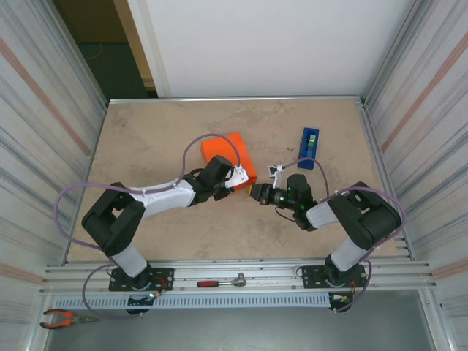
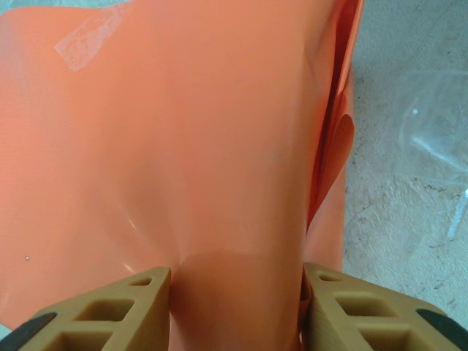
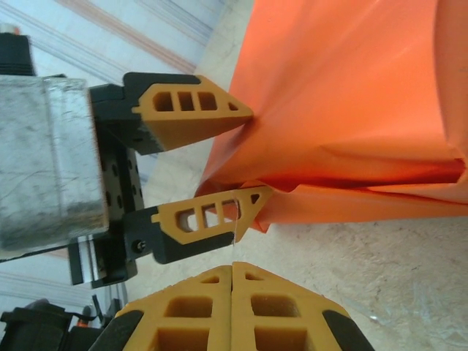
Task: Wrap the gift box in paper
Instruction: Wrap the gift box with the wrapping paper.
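Tape (image 2: 89,36), one clear strip, shows on the paper (image 2: 183,146) from the left wrist, where the left gripper (image 2: 235,281) clamps a papered edge between its part-spread tan fingers. The right wrist catches that grip side-on, both tips biting an orange corner fold, just above the right gripper (image 3: 232,272), pressed together on a thin clear strip of tape. Overhead, the paper lies mid-table folded into a block, the blue tape dispenser (image 1: 308,148) well apart on its right, and both arms bend inward, wrists meeting at its near right corner

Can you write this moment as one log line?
left gripper jaws: shut on paper | right gripper jaws: shut on clear tape | paper: folded, taped
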